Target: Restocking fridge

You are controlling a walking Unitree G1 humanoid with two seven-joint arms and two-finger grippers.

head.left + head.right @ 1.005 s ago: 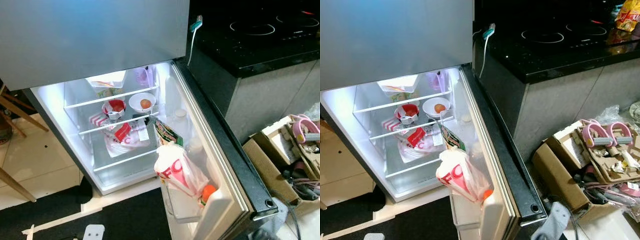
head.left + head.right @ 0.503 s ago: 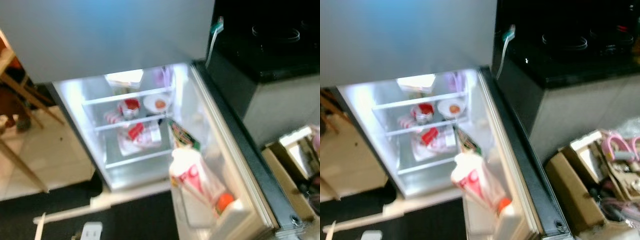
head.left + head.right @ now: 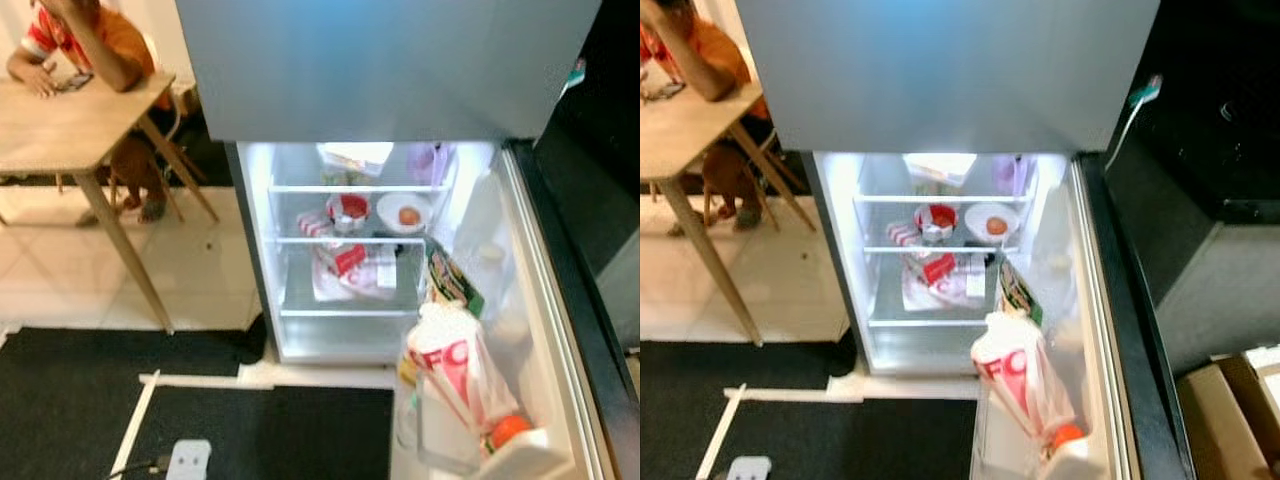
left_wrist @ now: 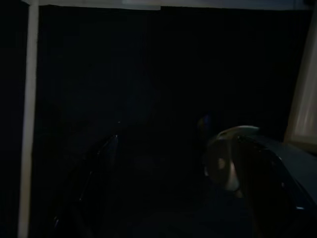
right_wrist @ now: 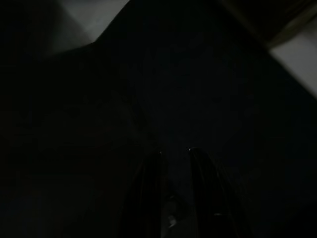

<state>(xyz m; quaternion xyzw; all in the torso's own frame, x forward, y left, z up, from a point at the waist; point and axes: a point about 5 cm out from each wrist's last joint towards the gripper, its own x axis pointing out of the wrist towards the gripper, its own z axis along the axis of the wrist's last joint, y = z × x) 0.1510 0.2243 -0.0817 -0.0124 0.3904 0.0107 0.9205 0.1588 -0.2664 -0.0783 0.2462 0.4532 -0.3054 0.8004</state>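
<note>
your right gripper hangs in the dark over the black mat. its two long black fingers sit close side by side with a thin gap between them, and they hold nothing. your left gripper hangs in the dark too, and you cannot tell if its fingers are spread or pressed together. a pale round shape shows near it, too dim to name.

the fridge is in front of you, well apart from both grippers. its door is swung wide open to your right, and the inside glows white. it has clear flat shelves. on the middle shelf sit a white bowl with a round orange thing in it and a small red and white cup. below them lies a soft red and white bag. in the door pocket stands a crinkly white plastic bag with red letters, and a bottle with an orange cap just beside it.

a black mat with pale tape lines covers the floor. a wooden table stands to your left, and a person in an orange shirt leans on it.
</note>
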